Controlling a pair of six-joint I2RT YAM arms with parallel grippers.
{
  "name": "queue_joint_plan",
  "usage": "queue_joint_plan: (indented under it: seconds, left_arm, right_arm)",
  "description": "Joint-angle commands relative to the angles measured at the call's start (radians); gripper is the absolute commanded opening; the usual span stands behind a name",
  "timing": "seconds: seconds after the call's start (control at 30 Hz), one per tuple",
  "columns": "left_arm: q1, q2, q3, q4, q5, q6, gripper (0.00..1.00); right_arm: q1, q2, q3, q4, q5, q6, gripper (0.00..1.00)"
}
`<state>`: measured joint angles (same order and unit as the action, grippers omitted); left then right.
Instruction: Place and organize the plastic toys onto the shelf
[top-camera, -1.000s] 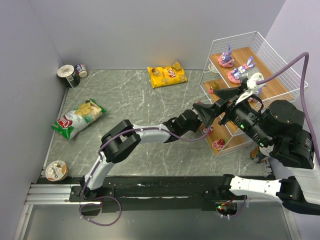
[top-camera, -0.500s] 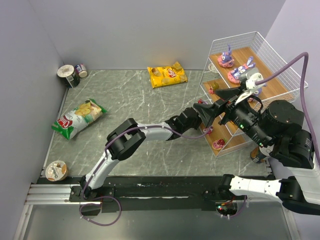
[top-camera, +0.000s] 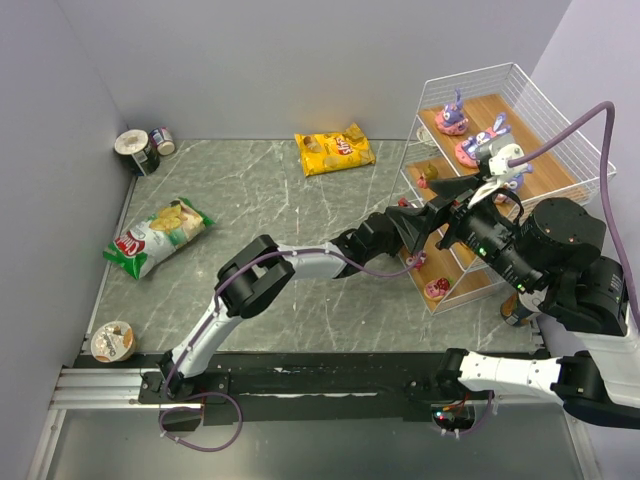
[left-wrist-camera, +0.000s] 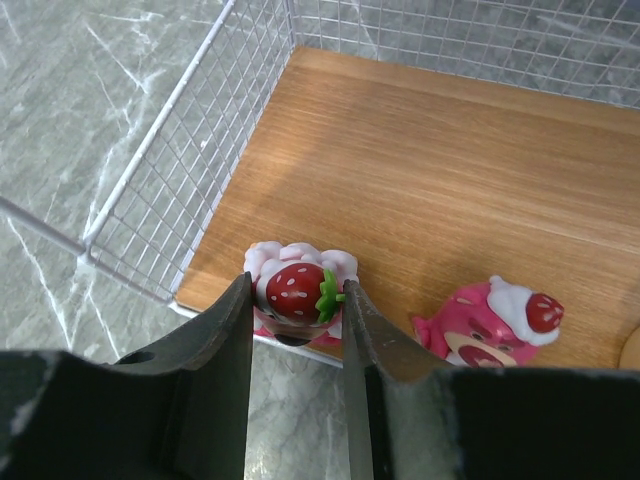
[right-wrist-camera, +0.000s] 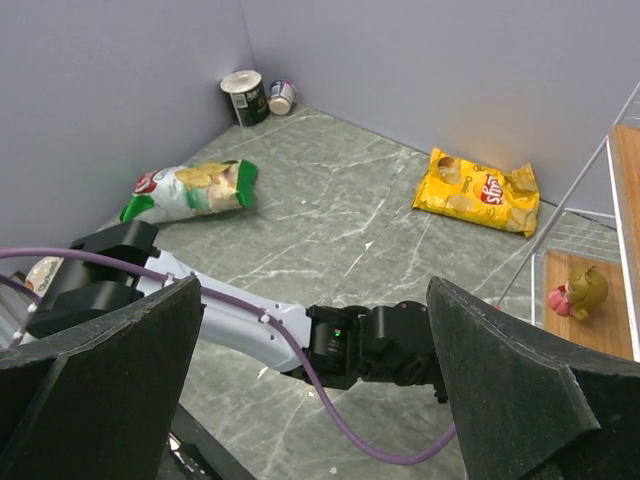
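My left gripper (left-wrist-camera: 296, 285) reaches to the back left corner of the lowest wooden board of the white wire shelf (left-wrist-camera: 430, 160). It is shut on a strawberry cake toy (left-wrist-camera: 300, 292), which sits at the board's edge. A pink bear toy (left-wrist-camera: 490, 320) lies just in front of it on the same board. In the top view the shelf (top-camera: 535, 155) stands at the right, with two purple bunnies (top-camera: 452, 118) (top-camera: 485, 140) on its top board. My right gripper (right-wrist-camera: 312, 283) hangs open and empty above the left arm (right-wrist-camera: 250, 325). An olive toy (right-wrist-camera: 585, 290) sits on a board in the right wrist view.
A yellow snack bag (top-camera: 334, 150) lies at the back of the table and a green one (top-camera: 158, 233) at the left. Cans (top-camera: 140, 148) stand in the far left corner. A cup (top-camera: 112, 340) sits near the front left edge. The right arm's body (top-camera: 560, 255) looms over the shelf's near side.
My left arm has stretched a little farther right toward the shelf's lowest board. My right arm has hardly moved.
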<state>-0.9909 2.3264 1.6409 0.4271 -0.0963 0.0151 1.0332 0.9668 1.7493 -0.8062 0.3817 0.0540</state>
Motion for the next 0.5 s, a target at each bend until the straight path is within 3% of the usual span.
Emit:
queue_joint_plan:
  seconds: [0.0, 0.1, 0.3, 0.47]
  left_arm:
    - [0.006, 0.024, 0.054, 0.065, 0.029, 0.037, 0.14]
    - [0.006, 0.031, 0.06, 0.058, 0.023, 0.045, 0.34]
    - [0.006, 0.044, 0.085, 0.035, 0.013, 0.04, 0.57]
    - [0.005, 0.053, 0.103, 0.022, 0.012, 0.033, 0.63]
  right_arm:
    - [-0.004, 0.003, 0.033, 0.007, 0.02, 0.014, 1.0]
    - [-0.004, 0.004, 0.035, 0.007, 0.02, 0.01, 1.0]
    - [-0.005, 0.003, 0.032, 0.006, 0.019, 0.012, 1.0]
    - [-0.005, -0.005, 0.024, 0.004, 0.022, 0.017, 1.0]
